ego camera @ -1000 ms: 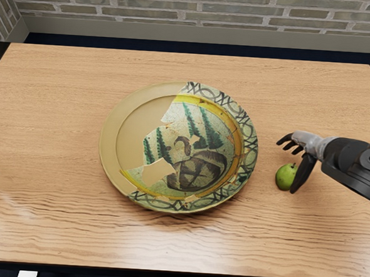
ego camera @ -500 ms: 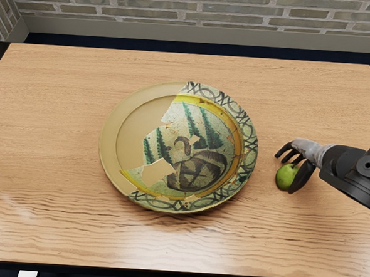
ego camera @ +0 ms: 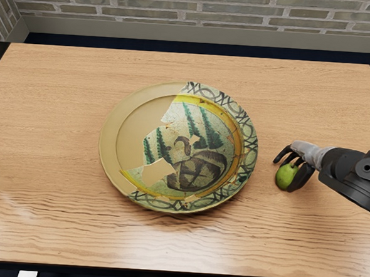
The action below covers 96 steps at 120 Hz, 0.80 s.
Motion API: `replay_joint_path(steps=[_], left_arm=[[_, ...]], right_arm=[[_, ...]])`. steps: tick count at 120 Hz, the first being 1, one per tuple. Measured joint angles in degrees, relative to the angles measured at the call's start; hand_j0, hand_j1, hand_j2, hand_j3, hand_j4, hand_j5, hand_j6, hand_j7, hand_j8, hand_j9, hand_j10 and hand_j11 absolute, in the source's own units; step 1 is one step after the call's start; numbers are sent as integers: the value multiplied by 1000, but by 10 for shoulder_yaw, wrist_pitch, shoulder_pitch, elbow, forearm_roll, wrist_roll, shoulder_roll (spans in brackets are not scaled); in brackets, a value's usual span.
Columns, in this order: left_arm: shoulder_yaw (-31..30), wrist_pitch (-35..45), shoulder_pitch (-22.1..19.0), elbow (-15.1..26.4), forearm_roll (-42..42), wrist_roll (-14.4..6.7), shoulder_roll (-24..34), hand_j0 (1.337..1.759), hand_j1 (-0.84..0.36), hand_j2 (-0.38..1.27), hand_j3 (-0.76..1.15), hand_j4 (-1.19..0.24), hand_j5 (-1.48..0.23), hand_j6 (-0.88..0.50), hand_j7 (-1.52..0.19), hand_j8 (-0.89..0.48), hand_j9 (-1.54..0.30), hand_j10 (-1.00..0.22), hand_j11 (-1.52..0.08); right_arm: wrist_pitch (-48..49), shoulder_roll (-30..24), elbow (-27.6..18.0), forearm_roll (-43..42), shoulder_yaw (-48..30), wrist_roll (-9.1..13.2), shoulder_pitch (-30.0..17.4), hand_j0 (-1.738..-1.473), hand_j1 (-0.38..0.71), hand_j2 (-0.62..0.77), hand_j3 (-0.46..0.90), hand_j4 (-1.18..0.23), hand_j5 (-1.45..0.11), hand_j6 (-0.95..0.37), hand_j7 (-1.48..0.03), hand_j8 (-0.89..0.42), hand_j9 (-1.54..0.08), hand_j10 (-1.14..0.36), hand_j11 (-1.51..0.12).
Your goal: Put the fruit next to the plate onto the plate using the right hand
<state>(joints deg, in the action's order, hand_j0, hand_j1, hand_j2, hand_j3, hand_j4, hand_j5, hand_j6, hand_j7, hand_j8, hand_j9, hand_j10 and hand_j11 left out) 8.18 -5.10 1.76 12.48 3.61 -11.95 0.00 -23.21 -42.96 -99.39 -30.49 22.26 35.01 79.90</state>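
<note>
Grasp stage only: the right hand [ego camera: 300, 159] has its fingers [ego camera: 283, 152] curled close around the green fruit [ego camera: 285, 177], which sits on the table [ego camera: 63, 81] just right of the plate [ego camera: 109, 140]; lift and placement remain.

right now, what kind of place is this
Likely a simulated tabletop test setup, not a lived-in room: a wooden table with a brick wall behind it, carrying a patterned plate and a green fruit, with a robot's right hand wrapped round the fruit.
</note>
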Motion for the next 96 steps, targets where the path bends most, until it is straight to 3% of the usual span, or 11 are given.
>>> replay_joint_path(steps=[28,38,48,54,66,83,96], left_arm=[[0,0,0,0,0,0,0,1658,349,0,0,0,0,0,0,0,0,0,0],[0,0,0,0,0,0,0,1658,349,0,0,0,0,0,0,0,0,0,0],[0,0,0,0,0,0,0,1658,349,0,0,0,0,0,0,0,0,0,0],[0,0,0,0,0,0,0,1658,349,0,0,0,0,0,0,0,0,0,0],[0,0,0,0,0,0,0,1658,349,0,0,0,0,0,0,0,0,0,0],[0,0,0,0,0,0,0,1658,349,0,0,0,0,0,0,0,0,0,0],[0,0,0,0,0,0,0,1658,349,0,0,0,0,0,0,0,0,0,0]], right_arm=[[1,-1,0,0,0,0,-1,-1656,222,-30,0,-504,-673,-453,-663,-433,-671,-505,-671],[2,-1,0,-4,-2,0,-8,-1647,259,-51,-2,-620,-823,-379,-812,-360,-835,-614,-836],[1,-2,1,-4,-5,0,-12,-1645,303,187,-1,-680,-924,-354,-920,-326,-946,-687,-946],[2,-10,1,-2,-17,0,-15,-1646,298,220,0,-690,-978,-369,-967,-337,-1002,-721,-998],[37,-46,9,10,-103,0,-40,-1646,282,217,0,-664,-1065,-350,-1032,-311,-1083,-727,-1070],[158,-99,52,84,-257,-1,-75,-1649,292,224,2,-605,-1136,-297,-1083,-273,-1164,-709,-1160],[230,-87,82,142,-322,-1,-86,-1650,291,210,1,-583,-1161,-281,-1104,-256,-1194,-690,-1192]])
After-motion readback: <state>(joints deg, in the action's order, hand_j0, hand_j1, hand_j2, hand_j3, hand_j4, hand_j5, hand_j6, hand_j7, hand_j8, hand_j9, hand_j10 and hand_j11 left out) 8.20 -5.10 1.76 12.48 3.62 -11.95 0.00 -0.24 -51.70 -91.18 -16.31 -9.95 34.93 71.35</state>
